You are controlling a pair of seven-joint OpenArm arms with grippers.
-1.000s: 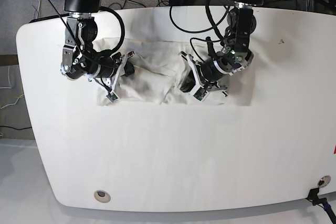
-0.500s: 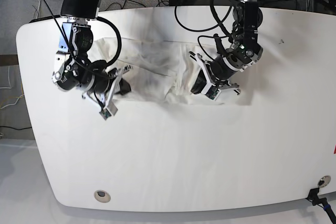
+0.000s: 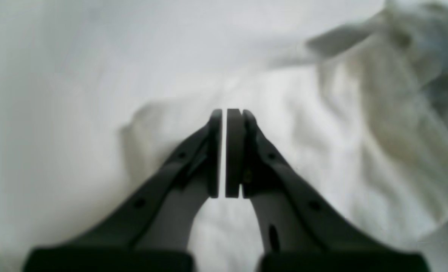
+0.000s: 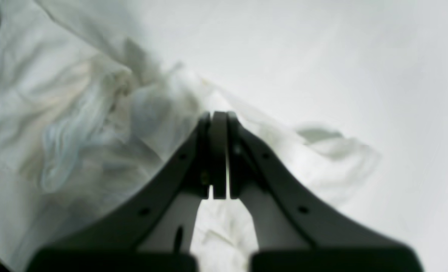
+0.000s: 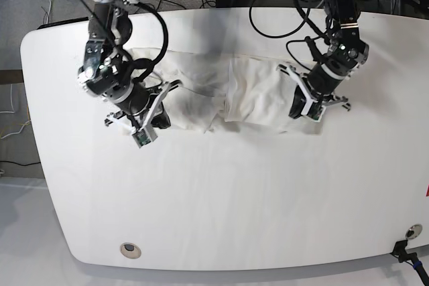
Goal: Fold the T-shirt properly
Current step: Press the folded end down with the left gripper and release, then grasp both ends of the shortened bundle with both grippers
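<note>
Stretching side to side across the table [image 5: 221, 192], the T-shirt [image 5: 251, 98] is flanked by both grippers. Left gripper [image 5: 303, 113] and right gripper [image 5: 143, 133], fingers nearly together, are seen pinching nothing.

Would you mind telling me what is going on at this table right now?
A two-armed robot is working on a white T-shirt that lies crumpled in a band across the far part of the white table. The right pincer is at one end of the shirt and the left pincer at the other, both with jaws closed just above or on the cloth; whether they pinch fabric is unclear. The shirt is bunched and wrinkled, not yet neatly folded.
</note>
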